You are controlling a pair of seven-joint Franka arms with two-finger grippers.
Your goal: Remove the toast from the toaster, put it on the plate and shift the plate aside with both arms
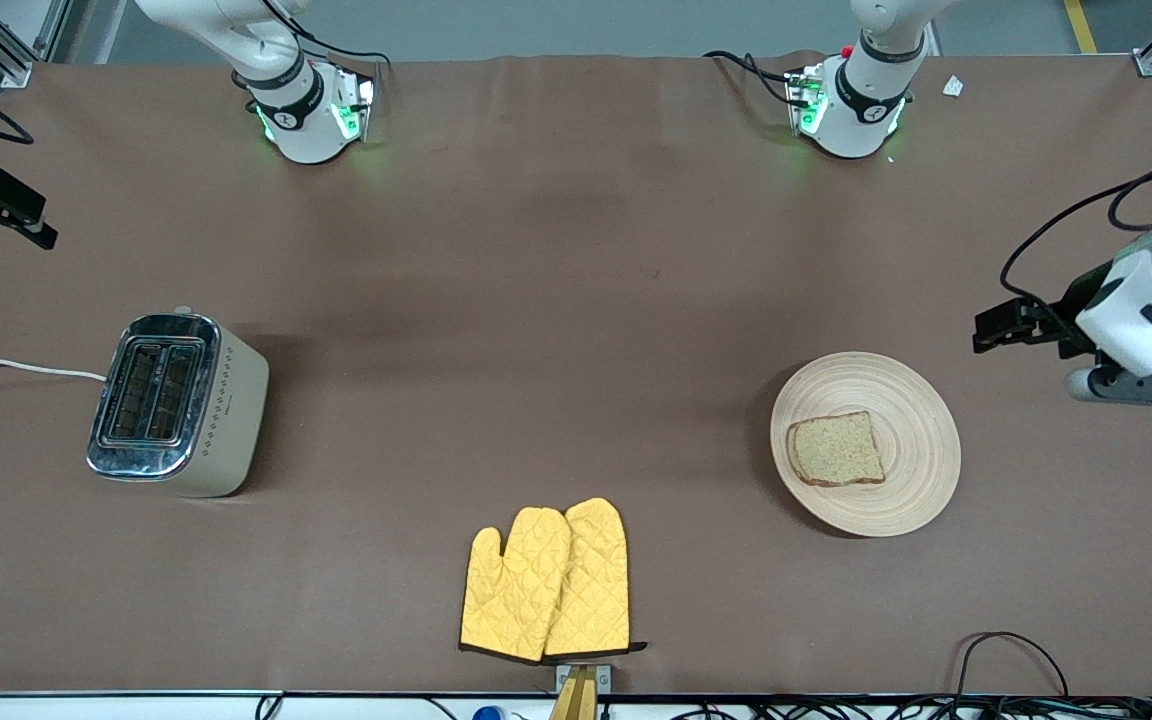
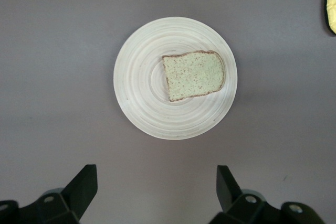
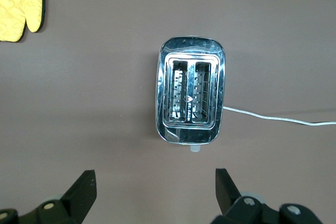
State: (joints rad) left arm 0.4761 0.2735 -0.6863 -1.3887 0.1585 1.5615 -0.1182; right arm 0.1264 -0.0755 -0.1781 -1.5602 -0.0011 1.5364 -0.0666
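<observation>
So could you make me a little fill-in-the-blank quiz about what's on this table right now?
1. The toast lies on the ____.
2. Both slots of the toaster are ____.
3. The oven mitts are ____ in colour.
4. The left gripper and right gripper both have their fingers ____.

Missing words: plate; empty; yellow; open

Brown-covered table (image 1: 556, 300), grey floor (image 1: 586, 25)
</observation>
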